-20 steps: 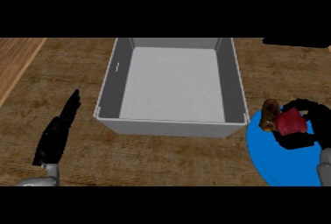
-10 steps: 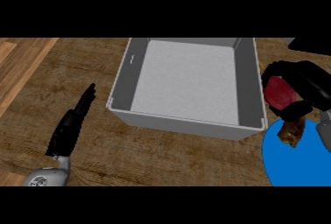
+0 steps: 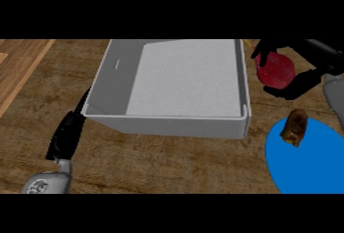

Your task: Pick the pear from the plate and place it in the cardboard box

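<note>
Red pear [image 3: 277, 69] grasped by right hand [image 3: 295, 84] fingers beside box [image 3: 176, 123], left hand [image 3: 65, 136] fingers straight

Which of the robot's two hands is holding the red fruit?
The right hand, beside the box, curls around the red fruit. The left hand holds nothing.

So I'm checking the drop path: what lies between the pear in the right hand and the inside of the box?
In the head view, only the box's right wall separates the pear, held in the right hand, from the bare floor inside.
</note>
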You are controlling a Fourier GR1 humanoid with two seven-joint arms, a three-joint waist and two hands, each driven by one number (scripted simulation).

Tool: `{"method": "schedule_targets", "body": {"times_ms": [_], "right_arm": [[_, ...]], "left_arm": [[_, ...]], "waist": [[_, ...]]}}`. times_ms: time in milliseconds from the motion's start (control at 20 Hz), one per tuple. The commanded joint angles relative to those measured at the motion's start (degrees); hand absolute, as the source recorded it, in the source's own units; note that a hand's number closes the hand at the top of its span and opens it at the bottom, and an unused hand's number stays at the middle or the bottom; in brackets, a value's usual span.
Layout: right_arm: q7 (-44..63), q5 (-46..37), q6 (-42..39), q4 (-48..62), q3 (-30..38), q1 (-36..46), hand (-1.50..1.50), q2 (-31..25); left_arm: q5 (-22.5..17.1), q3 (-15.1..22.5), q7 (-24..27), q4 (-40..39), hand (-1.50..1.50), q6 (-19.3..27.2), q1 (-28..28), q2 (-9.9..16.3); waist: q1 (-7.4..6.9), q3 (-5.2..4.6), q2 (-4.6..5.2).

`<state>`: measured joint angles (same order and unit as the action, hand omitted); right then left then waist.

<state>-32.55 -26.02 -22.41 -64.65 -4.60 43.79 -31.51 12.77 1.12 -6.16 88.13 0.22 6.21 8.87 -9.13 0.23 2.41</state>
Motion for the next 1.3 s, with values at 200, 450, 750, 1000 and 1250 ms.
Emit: {"method": "schedule_targets", "body": {"times_ms": [200, 450, 750, 1000, 1250], "right_arm": [[-10.68, 5.16, -9.37, 17.00, -0.23, 17.24, 1.50, 5.12], [-10.29, 3.58, -6.99, 26.63, -1.27, 25.92, 1.50, 9.60], [-7.43, -0.39, -1.60, 36.52, -3.47, 33.89, 1.50, 17.40], [-5.06, -3.52, 2.67, 40.82, -5.97, 35.58, 1.50, 25.85], [-2.96, -6.08, 8.49, 47.02, -7.39, 37.50, 1.50, 31.22]], "left_arm": [[-0.32, -1.90, 0.56, -1.51, 0.00, 0.77, -0.99, 0.37], [-1.89, -4.23, 0.15, -1.17, 0.00, -0.42, -0.62, 2.14], [0.03, -2.62, 1.79, -1.95, 0.00, 1.29, -2.61, 0.29], [0.17, -3.77, 0.87, 0.45, 0.00, 1.98, -3.64, 1.00], [-1.45, -4.49, 0.82, -0.20, 0.00, -0.34, -1.60, 2.15]], "waist": [[3.55, -0.23, -1.07], [5.34, -0.25, -1.42], [5.62, -0.28, -1.32], [6.08, -0.29, -1.62], [5.23, -0.32, -1.20]]}}
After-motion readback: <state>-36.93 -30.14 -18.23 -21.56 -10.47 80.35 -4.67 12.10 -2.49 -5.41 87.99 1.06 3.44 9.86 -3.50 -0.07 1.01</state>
